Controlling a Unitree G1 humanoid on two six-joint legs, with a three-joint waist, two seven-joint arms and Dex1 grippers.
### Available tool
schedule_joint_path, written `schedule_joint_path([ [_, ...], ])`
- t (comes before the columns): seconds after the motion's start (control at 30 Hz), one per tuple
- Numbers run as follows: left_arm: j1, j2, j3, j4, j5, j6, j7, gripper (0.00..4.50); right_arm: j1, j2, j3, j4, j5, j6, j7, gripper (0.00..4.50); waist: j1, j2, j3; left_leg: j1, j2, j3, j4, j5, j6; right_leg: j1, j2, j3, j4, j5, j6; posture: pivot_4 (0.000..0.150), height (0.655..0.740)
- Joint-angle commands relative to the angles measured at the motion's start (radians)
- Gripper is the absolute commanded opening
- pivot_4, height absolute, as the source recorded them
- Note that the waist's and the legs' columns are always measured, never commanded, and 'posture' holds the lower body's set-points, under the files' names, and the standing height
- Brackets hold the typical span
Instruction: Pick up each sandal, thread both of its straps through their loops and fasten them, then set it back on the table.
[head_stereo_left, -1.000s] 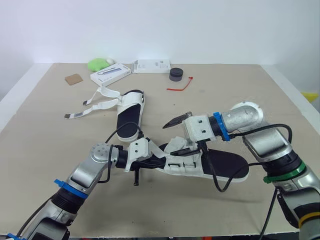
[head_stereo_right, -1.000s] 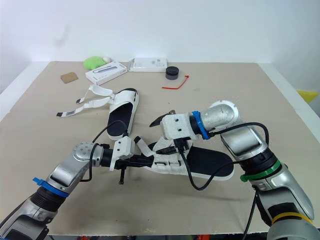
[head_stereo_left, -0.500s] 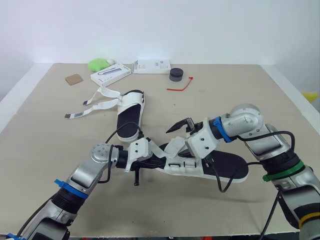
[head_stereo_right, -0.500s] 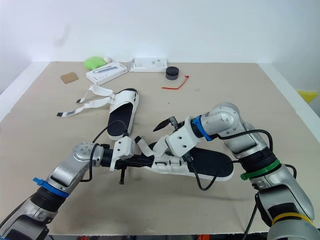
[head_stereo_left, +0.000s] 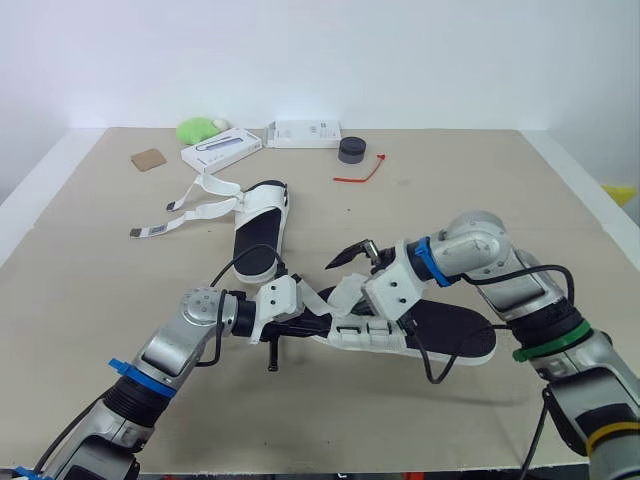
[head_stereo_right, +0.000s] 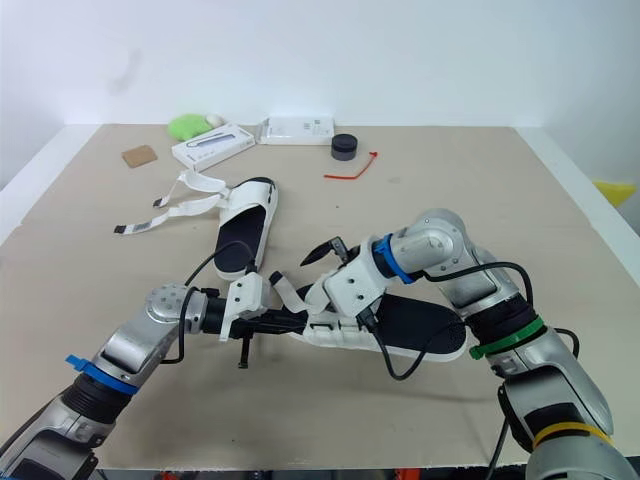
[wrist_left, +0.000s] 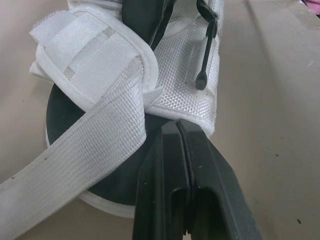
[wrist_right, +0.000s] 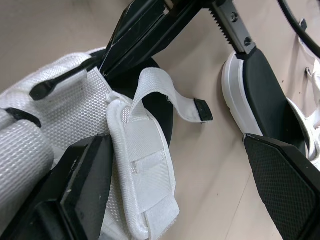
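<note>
**Change since one second ago.** Right gripper (head_stereo_left: 352, 276): then level and higher above the near sandal (head_stereo_left: 452, 331); now tipped down and lower, close over the sandal's toe end, with its forearm swung toward 9 o'clock. Left gripper (head_stereo_left: 303, 322) and both sandals: unmoved.

**Near sandal.** Held by the left gripper just off the table (head_stereo_left: 90, 270), at 5 o'clock from the table's centre. It is held up with its heel end clear of the table, toe toward 9 o'clock and heel toward 3 o'clock. Black footbed, white sole rim, white mesh upper over the toe half. One strap (wrist_right: 146, 165) is folded back on itself into a flat loop. A second strap end with a black tip (wrist_right: 202, 110) stands free above the table.

**Far sandal** (head_stereo_left: 262, 225). At 10 o'clock from the near one and well apart from it, lying flat. Its two straps (head_stereo_left: 195, 211) trail loose toward 9 o'clock.

**Left gripper.** Jaws pressed together, pinching the edge of the near sandal's mesh upper.

**Right gripper.** Jaws spread wide, one finger (wrist_right: 82, 180) touching the folded strap and the other well clear.
</note>
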Motion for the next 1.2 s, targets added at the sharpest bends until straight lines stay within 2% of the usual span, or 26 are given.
schedule_joint_path([
  [0.03,0.025,0.005,-0.026,0.046,0.034,0.032,0.006,0.00,-0.016,0.017,0.002,0.005,-0.002,0.008,-0.002,3.90,0.000,0.000,0.000,0.000,0.000,0.000,0.000,0.000,0.000,0.000,0.000,0.000,0.000,0.000,0.000,0.150,0.7400],
  [0.1,0.025,0.002,-0.027,0.047,0.035,0.032,0.008,0.00,-0.007,0.028,-0.006,0.006,0.026,0.062,0.012,3.54,0.000,0.000,0.000,0.000,0.000,0.000,0.000,0.000,0.000,0.000,0.000,0.000,0.000,0.000,0.000,0.150,0.7400],
  [0.13,0.025,0.002,-0.028,0.047,0.036,0.031,0.008,0.00,-0.005,0.029,-0.008,0.008,0.031,0.075,0.018,2.88,0.000,0.000,0.000,0.000,0.000,0.000,0.000,0.000,0.000,0.000,0.000,0.000,0.000,0.000,0.000,0.150,0.7400],
  [0.23,0.025,0.001,-0.027,0.051,0.036,0.029,0.008,0.00,0.016,0.052,-0.043,-0.015,0.128,0.279,0.041,1.54,0.000,0.000,0.000,0.000,0.000,0.000,0.000,0.000,0.000,0.000,0.000,0.000,0.000,0.000,0.000,0.150,0.7400],
  [0.27,0.024,0.001,-0.027,0.052,0.036,0.029,0.008,0.00,0.020,0.057,-0.055,-0.021,0.156,0.354,0.042,1.33,0.000,0.000,0.000,0.000,0.000,0.000,0.000,0.000,0.000,0.000,-0.001,0.000,0.000,0.000,-0.001,0.150,0.7400],
  [0.3,0.024,0.001,-0.027,0.053,0.037,0.029,0.008,0.00,0.022,0.061,-0.063,-0.027,0.174,0.410,0.039,0.70,0.001,0.000,0.000,0.000,0.000,0.000,0.000,0.000,0.000,0.000,-0.001,0.000,0.000,0.000,-0.001,0.150,0.7400],
  [0.37,0.022,0.000,-0.027,0.055,0.037,0.028,0.008,0.00,0.026,0.068,-0.079,-0.043,0.211,0.535,0.028,0.11,0.001,0.000,0.000,0.000,0.000,-0.001,0.000,0.000,0.000,0.000,-0.002,0.000,0.000,0.000,-0.001,0.150,0.7400],
  [0.5,0.020,0.000,-0.026,0.059,0.038,0.026,0.007,0.00,0.019,0.106,-0.135,-0.076,0.310,0.866,-0.035,0.05,0.001,0.000,0.000,0.000,0.000,-0.001,0.000,0.000,0.000,0.000,-0.004,-0.001,0.001,0.000,-0.001,0.150,0.7400],
  [0.6,0.023,0.004,-0.024,0.056,0.037,0.025,0.004,0.00,-0.018,0.152,-0.216,-0.069,0.406,1.188,-0.126,0.05,0.001,0.000,0.000,0.000,0.000,-0.002,0.000,0.000,-0.001,0.000,-0.004,-0.001,0.001,0.001,-0.002,0.150,0.7400],
  [0.77,0.018,0.004,-0.024,0.062,0.039,0.022,0.003,0.00,-0.052,0.193,-0.328,-0.022,0.501,1.469,-0.245,0.05,0.001,0.000,0.000,0.000,0.000,-0.004,0.000,0.002,-0.003,0.000,-0.004,-0.003,0.001,0.001,-0.003,0.150,0.7400],
  [1.0,0.016,0.005,-0.024,0.067,0.039,0.019,0.000,0.00,-0.099,0.257,-0.495,0.105,0.576,1.715,-0.433,0.05,0.001,0.001,0.000,-0.001,-0.001,-0.004,0.000,0.002,-0.003,0.000,-0.003,-0.003,0.001,0.001,-0.002,0.150,0.7400],
  [1.2,0.015,0.007,-0.025,0.064,0.039,0.019,0.000,0.00,-0.133,0.300,-0.645,0.260,0.589,1.828,-0.594,0.05,0.000,0.001,-0.001,-0.003,-0.001,-0.004,0.000,0.002,-0.003,0.000,-0.002,-0.003,0.001,0.001,-0.002,0.150,0.7400],
])
